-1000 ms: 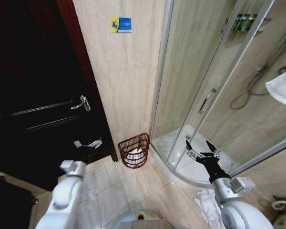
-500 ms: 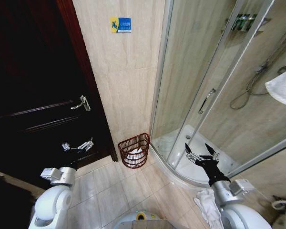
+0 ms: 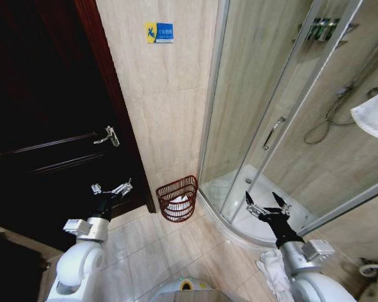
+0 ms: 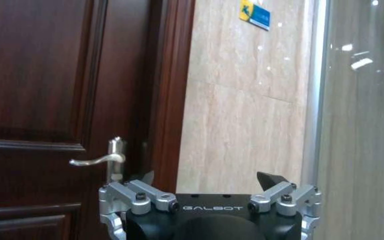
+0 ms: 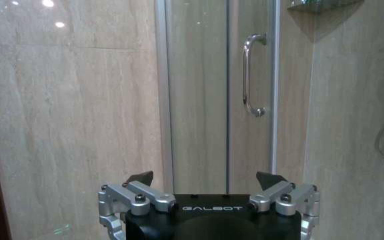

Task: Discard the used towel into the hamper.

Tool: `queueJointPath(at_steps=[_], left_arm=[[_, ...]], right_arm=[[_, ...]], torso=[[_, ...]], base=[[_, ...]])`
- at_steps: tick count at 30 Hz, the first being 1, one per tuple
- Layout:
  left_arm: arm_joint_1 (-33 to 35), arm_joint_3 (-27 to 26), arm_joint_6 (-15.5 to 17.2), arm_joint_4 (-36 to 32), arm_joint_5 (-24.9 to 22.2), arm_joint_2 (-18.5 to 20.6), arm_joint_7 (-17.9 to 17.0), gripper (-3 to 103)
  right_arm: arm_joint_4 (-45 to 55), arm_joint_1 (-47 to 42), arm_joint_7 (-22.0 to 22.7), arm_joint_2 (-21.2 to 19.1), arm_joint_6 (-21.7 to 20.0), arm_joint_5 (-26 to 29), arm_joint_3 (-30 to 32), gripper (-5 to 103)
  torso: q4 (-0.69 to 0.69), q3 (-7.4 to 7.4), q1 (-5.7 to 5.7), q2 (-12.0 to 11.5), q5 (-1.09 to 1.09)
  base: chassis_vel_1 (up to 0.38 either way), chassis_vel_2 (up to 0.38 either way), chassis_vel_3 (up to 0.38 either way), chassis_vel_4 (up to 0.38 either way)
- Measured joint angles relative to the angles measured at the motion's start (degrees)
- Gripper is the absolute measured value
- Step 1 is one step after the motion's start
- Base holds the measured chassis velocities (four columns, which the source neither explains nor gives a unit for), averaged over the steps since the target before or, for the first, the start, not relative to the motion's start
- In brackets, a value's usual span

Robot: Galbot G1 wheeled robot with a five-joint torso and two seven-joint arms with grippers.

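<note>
Hamper [image 3: 177, 199] of dark reddish-brown ribs on the tiled floor [image 3: 145, 242], at the foot of the beige tiled wall [image 3: 164, 113], between the dark wooden door [image 3: 44, 145] and the curved base of the glass shower enclosure [image 3: 271, 126]. White cloth [image 3: 178, 205] inside the hamper, below its rim. Left gripper [image 3: 111, 189] raised over the floor in front of the door, below the silver door handle [image 3: 107, 136] and just beside the hamper on the door side, apart from it; fingers spread wide, nothing between them. Same left gripper [image 4: 205, 179] from its wrist camera, dark fingertips well apart, facing the door frame and the wall, with the door handle [image 4: 98, 160] close by and a blue and yellow sign [image 4: 255, 15] high on the wall. Right gripper [image 3: 267, 207] held up before the shower's white tray, fingers likewise splayed and empty. From its own wrist camera, right gripper [image 5: 205, 177] with tips wide apart, pointed at the shower door and its chrome pull handle [image 5: 251, 75]. Crumpled white towel [image 3: 274, 270] on the floor near the right arm's base, well apart from the hamper. Another white towel [image 3: 375, 113] hanging at the right edge of the head view.
</note>
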Motion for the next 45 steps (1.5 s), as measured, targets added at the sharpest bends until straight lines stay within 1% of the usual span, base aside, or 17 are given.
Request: queueJointPath(at_steps=[5, 15, 21, 25, 45], left_arm=[[-0.8, 1.3, 0.4, -0.1, 1.7, 0.2, -0.1, 100], [-3.4, 3.6, 1.8, 0.6, 1.9, 1.4, -0.8, 100], [-4.9, 6.6, 2.3, 1.7, 3.0, 1.5, -1.3, 100], [-5.3, 7.7, 2.4, 2.0, 3.4, 1.5, -1.5, 100], [-6.2, 8.9, 2.2, 3.2, 3.5, 1.3, -1.7, 100]], right_arm=[[0.0, -0.1, 0.0, 0.4, 0.5, 0.1, 0.0, 100], [0.0, -0.3, 0.0, 1.2, 1.2, 0.0, -0.3, 100], [0.0, -0.7, 0.1, 1.3, 1.7, 0.0, 0.2, 100], [0.0, -0.8, 0.2, 1.4, 1.9, 0.0, 0.3, 100], [0.0, -0.9, 0.3, 1.7, 2.1, 0.0, 0.4, 100]], torso=[[0.0, 0.0, 0.0, 0.0, 0.0], [0.0, 0.0, 0.0, 0.0, 0.0], [0.0, 0.0, 0.0, 0.0, 0.0], [-0.01, 0.0, 0.0, 0.0, 0.0], [0.0, 0.0, 0.0, 0.0, 0.0]], base=[[0.0, 0.0, 0.0, 0.0], [-0.015, -0.016, -0.015, -0.015], [-0.072, -0.073, -0.054, -0.063], [-0.099, -0.093, -0.077, -0.084], [-0.118, -0.111, -0.119, -0.121]])
